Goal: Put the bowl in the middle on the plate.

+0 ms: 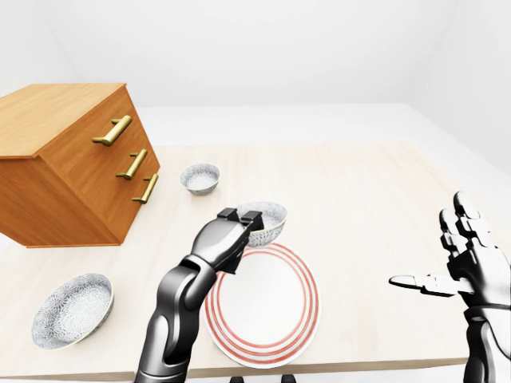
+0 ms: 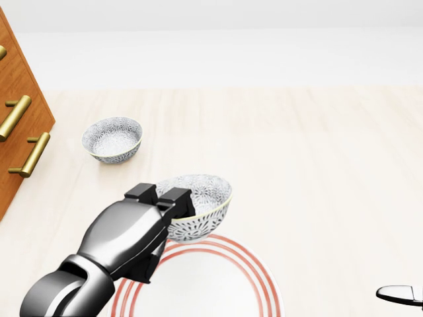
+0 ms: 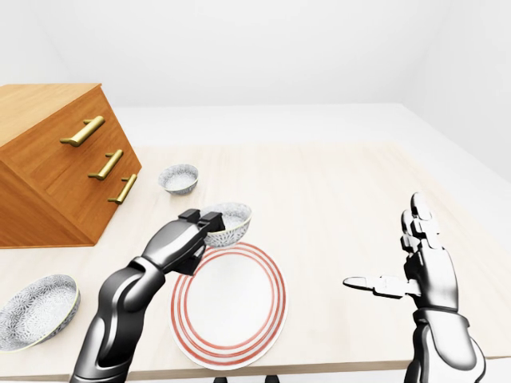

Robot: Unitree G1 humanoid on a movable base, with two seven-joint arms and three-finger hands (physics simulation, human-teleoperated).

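Left-eye view: the left hand [image 1: 226,243] pinches the middle bowl [image 1: 270,217] by its rim and holds it over the top-left edge of the plate [image 1: 310,291]. A second bowl [image 1: 200,177] sits well above-left of the plate, a third bowl [image 1: 70,309] well to its left.

Head view: the middle bowl overlaps the plate's upper rim, apparently not set down.

Right-eye view: the right hand [image 3: 423,271] hangs with fingers spread and empty, right of the plate.

The carry looks nearly finished. The next move calls for centring the middle bowl over the plate, lowering it, then letting go.

i see a bare simulated room, home-like: blank white walls [image 1: 279,48], a pale wood desk [image 1: 359,183], a drawer chest [image 1: 64,167] with brass handles [image 1: 112,130], patterned bowls [image 1: 200,177], a red-ringed plate [image 1: 267,311].
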